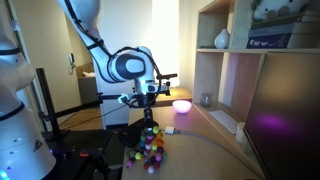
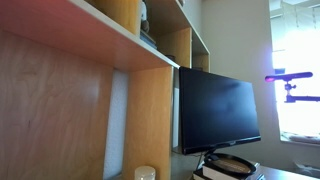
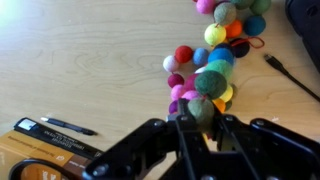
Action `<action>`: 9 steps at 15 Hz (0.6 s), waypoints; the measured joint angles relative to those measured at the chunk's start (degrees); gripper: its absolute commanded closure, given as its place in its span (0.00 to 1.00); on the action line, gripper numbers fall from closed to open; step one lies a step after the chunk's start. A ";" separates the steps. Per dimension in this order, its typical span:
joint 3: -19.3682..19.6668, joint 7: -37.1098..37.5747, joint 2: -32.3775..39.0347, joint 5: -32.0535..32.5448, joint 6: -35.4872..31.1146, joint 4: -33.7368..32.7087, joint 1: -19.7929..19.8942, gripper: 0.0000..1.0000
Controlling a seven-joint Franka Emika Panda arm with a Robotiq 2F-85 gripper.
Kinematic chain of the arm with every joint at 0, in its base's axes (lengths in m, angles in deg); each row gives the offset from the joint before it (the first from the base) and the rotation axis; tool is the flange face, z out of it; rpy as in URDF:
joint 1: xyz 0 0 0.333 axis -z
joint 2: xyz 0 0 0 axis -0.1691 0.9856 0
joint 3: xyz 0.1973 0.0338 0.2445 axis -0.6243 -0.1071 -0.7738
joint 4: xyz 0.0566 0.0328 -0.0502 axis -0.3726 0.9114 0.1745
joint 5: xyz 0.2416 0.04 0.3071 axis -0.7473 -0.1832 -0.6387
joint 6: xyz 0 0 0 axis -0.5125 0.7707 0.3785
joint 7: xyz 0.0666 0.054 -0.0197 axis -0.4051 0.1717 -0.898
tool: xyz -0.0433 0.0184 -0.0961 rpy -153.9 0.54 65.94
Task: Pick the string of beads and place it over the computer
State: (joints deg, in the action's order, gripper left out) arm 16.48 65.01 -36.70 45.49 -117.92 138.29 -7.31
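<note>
Nearest, in the wrist view: gripper [image 3: 203, 120] at the bottom edge, dark fingers [image 3: 182, 135] drawn in narrow. Pinches the near end of the string of beads [image 3: 212, 60] between the tips, with a green bead right at the clamp. No gap visible beside the beads.

Just beyond the tips: strand running up and away toward the top right corner, in red, pink, yellow, blue, green and orange balls bunched close together, over the pale wooden desk [image 3: 80, 60]. To the left, well apart from the beads, a black pen [image 3: 60, 126] lying flat. To the right, a thin black cable [image 3: 290, 78] crossing the wood.

Farther back, in an exterior view: arm [image 1: 125, 65] reaching in from the upper left, gripper [image 1: 150, 100] pointing down. Holds the string of beads [image 1: 150, 145] lying on the desk beneath it as a loose coloured cluster. Behind it, a small lamp [image 1: 182, 104] glowing pink-purple on the desk.

Farthest: wooden shelves [image 1: 255, 50] along the wall, a white vase [image 1: 221, 40] on one. Below them the dark monitor [image 1: 290, 130], well apart from the beads. Shows in both exterior views, screen off [image 2: 215, 108], nothing draped over its top edge.
</note>
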 measured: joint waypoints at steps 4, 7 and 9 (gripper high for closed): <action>-2.33 -0.82 -5.86 -2.29 -0.33 2.45 4.05 0.49; -3.97 -2.77 -7.34 -5.71 -0.33 2.93 6.35 0.62; -4.53 -2.80 -7.41 -6.24 -0.33 2.94 6.94 0.77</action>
State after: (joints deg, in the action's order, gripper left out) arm 11.94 62.21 -44.11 39.24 -118.25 141.22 -0.37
